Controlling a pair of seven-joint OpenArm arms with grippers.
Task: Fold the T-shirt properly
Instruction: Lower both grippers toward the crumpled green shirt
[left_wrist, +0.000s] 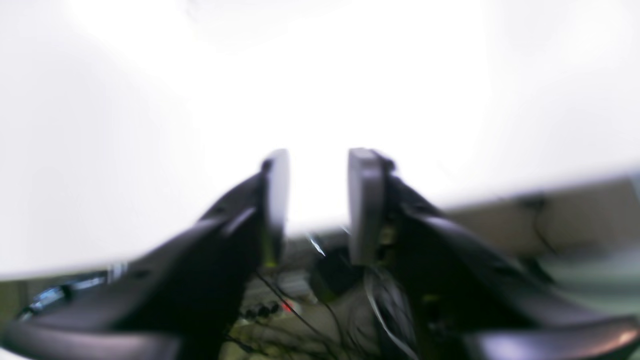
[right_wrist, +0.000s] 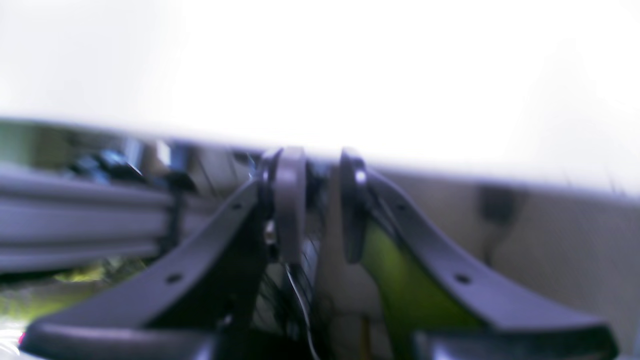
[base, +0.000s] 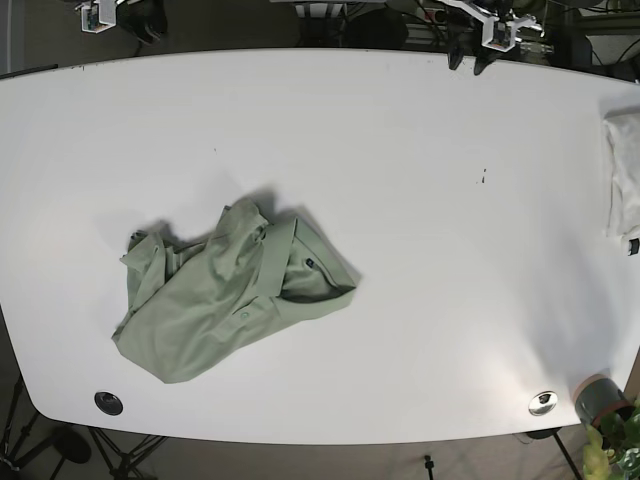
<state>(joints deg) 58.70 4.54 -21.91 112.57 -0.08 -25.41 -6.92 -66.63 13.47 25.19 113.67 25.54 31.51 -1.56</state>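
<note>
Both claws are empty: the left gripper (left_wrist: 318, 205) shows a clear gap between its two pads with only bright white table (base: 420, 180) behind it, and the right gripper (right_wrist: 316, 200) likewise holds its jaws apart on nothing, both blurred in their wrist views. Neither claw appears in the base view near the cloth. Folding looks not yet begun. The green T-shirt (base: 230, 295) lies in a crumpled heap on the table, toward the near-left part of it, with its collar and placket bunched up at the upper right of the heap and one sleeve rumpled at the left. Its long axis runs diagonally, from the table's near-left corner up toward the table's middle. Everything remains: spreading it flat, then the folds. A white cloth (base: 625, 180) sits at the table's right edge, well apart.
</note>
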